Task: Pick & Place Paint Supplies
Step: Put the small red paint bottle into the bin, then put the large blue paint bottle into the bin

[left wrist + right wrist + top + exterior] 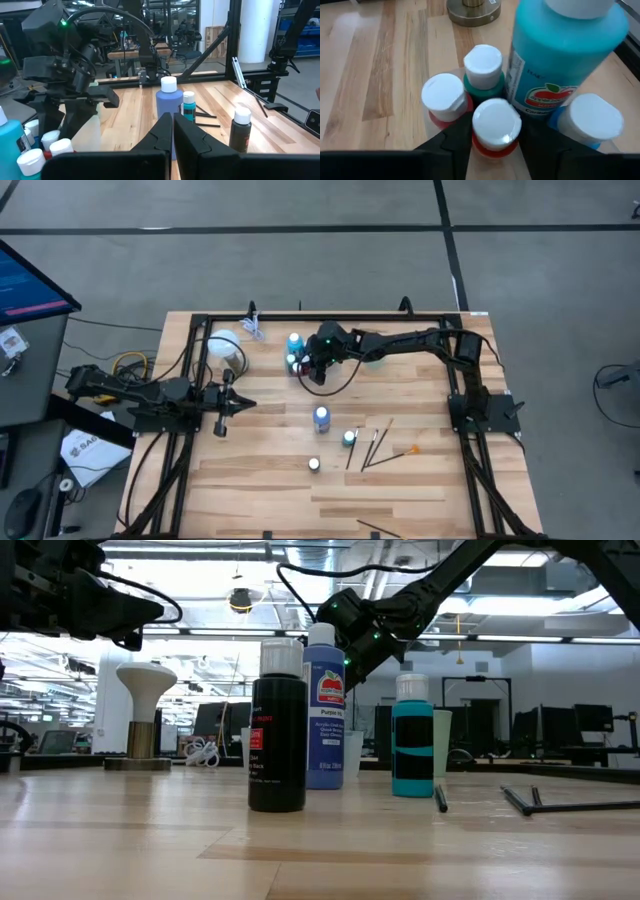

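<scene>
- The work surface is a pale wooden table [400, 480] edged by a black frame, standing on a grey floor; the low view looks past it into a workshop with ceiling lights.
- The right gripper [492, 137] sits over a tight cluster of bottles at the far middle of the table, its fingers standing just beside a red white-capped bottle [496, 125] on either side with a sliver of gap, so it reads as partly open and bracketing the cap, not clamping it.
- Around that bottle stand a second red one [445, 97], a green one [483, 67], a large teal bottle [565, 55] and a blue bottle [590, 120], all touching or nearly so.
- My judgement: this is a release into the cluster. To do it well, widen the fingers evenly, then lift straight up, so neither finger drags a neighbouring cap or tips the tall teal bottle.
- The left gripper [172, 132] waits at the table's left side with its fingers pressed together and empty.
- Still loose nearer the front: a blue bottle [321, 417], a small teal one [349, 438], a dark bottle [314, 465], and thin brushes [378, 445], one orange-tipped.
</scene>
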Controlling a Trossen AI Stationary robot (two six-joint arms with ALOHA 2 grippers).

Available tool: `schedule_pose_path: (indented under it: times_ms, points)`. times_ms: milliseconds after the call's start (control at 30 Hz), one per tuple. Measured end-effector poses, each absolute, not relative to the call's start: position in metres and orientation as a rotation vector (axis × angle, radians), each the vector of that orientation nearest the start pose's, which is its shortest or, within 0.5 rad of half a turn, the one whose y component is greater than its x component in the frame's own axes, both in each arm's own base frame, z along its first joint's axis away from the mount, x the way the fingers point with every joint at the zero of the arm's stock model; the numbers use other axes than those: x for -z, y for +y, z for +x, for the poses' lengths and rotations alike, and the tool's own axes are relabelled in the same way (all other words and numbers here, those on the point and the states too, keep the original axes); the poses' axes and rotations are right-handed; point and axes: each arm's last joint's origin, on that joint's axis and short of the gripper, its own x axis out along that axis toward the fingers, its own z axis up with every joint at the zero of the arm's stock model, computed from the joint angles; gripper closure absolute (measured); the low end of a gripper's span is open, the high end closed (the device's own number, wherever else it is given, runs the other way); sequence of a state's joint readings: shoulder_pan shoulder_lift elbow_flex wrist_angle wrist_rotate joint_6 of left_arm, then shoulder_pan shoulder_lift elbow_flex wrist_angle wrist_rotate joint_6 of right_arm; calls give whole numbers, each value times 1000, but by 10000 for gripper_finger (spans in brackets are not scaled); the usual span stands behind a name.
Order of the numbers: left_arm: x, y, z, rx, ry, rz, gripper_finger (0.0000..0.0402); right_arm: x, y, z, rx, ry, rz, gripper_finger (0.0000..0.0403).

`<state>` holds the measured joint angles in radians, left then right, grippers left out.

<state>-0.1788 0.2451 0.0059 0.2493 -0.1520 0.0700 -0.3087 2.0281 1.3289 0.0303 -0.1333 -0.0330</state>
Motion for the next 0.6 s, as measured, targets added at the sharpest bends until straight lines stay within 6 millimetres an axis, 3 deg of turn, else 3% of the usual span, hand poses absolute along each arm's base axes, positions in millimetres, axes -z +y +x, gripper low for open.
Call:
schedule_pose_path:
  times_ms: [300,600]
  points:
    - [-169,-16,111,26,-13,68,400,-170,-129,419,157,664,117,191]
    - [-169,-16,111,26,-17,68,400,-196,-129,426,138,766,112,186]
